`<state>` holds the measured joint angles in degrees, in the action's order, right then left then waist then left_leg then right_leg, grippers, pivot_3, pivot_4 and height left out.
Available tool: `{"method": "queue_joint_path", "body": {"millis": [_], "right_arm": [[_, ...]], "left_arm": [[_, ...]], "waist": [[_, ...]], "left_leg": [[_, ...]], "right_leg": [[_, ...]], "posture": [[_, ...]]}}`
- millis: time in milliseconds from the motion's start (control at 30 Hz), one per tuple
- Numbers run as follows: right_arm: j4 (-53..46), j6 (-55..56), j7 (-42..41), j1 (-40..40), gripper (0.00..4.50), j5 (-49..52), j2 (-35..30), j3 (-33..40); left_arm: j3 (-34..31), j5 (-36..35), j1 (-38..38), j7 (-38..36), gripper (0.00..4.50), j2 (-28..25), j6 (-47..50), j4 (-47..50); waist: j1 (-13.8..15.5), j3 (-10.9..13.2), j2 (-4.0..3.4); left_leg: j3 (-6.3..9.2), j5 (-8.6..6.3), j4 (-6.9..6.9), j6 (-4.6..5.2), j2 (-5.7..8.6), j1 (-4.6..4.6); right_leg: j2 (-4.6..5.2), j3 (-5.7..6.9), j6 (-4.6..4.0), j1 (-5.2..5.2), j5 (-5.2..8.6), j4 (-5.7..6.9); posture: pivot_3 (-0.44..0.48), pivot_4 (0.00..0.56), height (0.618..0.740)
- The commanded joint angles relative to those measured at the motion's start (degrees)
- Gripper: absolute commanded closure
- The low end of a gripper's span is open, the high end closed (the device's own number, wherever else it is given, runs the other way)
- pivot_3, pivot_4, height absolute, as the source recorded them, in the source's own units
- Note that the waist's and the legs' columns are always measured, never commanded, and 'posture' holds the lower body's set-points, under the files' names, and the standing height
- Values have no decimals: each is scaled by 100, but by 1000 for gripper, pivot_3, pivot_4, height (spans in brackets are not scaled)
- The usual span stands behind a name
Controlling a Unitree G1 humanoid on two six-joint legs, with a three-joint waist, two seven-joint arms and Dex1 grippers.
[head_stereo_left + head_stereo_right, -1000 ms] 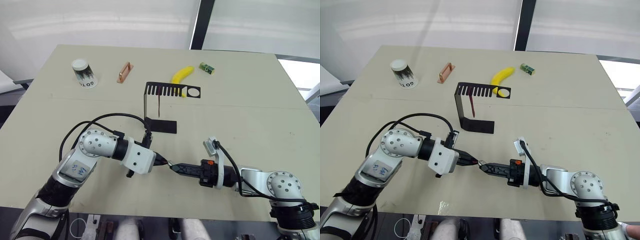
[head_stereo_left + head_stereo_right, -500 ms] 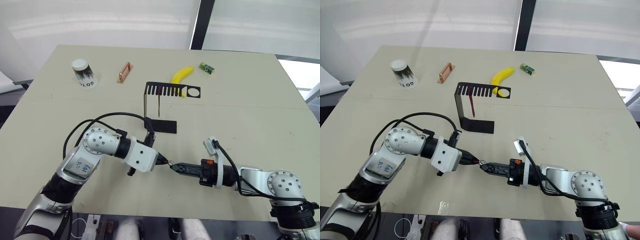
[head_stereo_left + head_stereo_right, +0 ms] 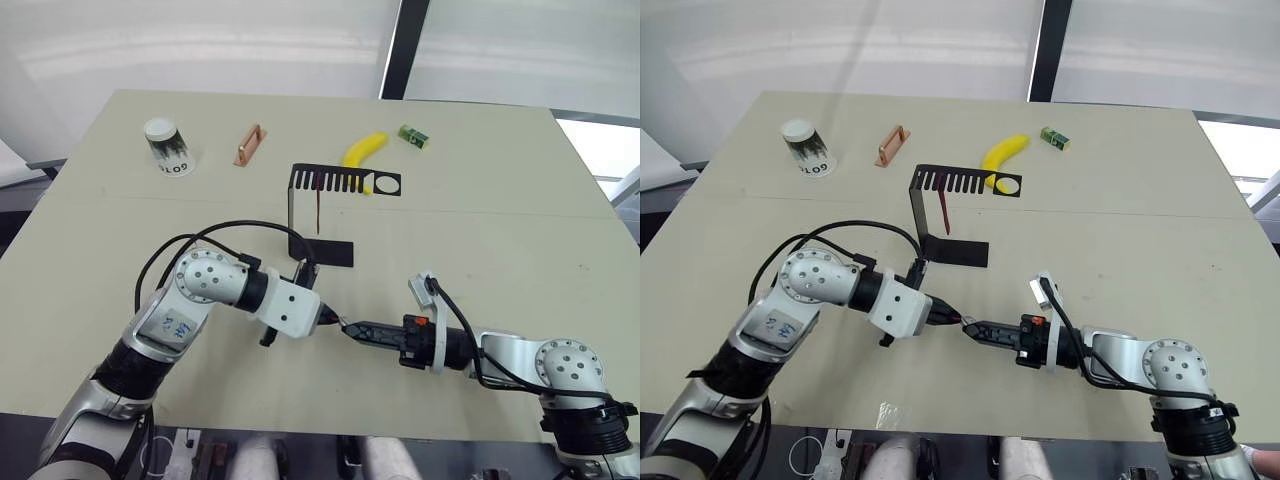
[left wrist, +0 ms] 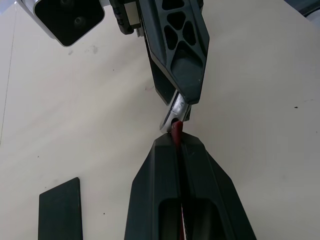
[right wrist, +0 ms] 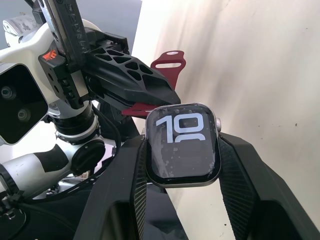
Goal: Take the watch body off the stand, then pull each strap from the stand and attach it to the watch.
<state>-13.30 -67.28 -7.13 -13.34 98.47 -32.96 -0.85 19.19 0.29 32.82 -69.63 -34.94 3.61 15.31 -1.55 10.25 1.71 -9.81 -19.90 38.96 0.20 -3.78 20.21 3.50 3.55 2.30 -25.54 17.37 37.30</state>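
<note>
My right gripper (image 3: 351,328) is shut on the watch body (image 5: 184,145), whose lit screen faces the right wrist camera. My left gripper (image 3: 329,318) is shut on a dark red strap (image 4: 178,133). The strap's end touches the silvery edge of the watch body (image 4: 172,115); its holed end (image 5: 168,62) sticks out behind the left fingers. The two grippers meet tip to tip just above the table near its front. Farther back stands the black stand (image 3: 322,250), with a second dark red strap (image 3: 317,208) hanging from its slotted top.
Along the table's far side lie a paper cup (image 3: 167,146), a copper-coloured handle (image 3: 248,144), a banana (image 3: 364,149) and a small green block (image 3: 413,135). The table's front edge runs just below both forearms.
My left arm has shifted only slightly forward and to the right, keeping the strap's end up against the watch body. The right gripper has hardly moved.
</note>
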Motion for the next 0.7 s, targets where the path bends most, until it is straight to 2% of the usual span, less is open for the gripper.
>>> {"method": "queue_joint_path", "body": {"millis": [33, 700], "right_arm": [[-231, 4, -41, -178, 2982, 317, 223, -286], [-334, 56, -173, -139, 2982, 408, 247, -295]], "left_arm": [[294, -200, 183, 73, 4500, 391, -149, 393], [363, -16, 277, -26, 4500, 542, -318, 214]], "waist": [[1, 0, 0], [1, 0, 0]], "left_leg": [[0, 0, 0, 0, 0, 0], [0, 0, 1, 0, 0, 0]], "right_leg": [[0, 0, 0, 0, 0, 0], [0, 0, 0, 0, 0, 1]], "posture": [[0, 150, 729], [0, 150, 729]]}}
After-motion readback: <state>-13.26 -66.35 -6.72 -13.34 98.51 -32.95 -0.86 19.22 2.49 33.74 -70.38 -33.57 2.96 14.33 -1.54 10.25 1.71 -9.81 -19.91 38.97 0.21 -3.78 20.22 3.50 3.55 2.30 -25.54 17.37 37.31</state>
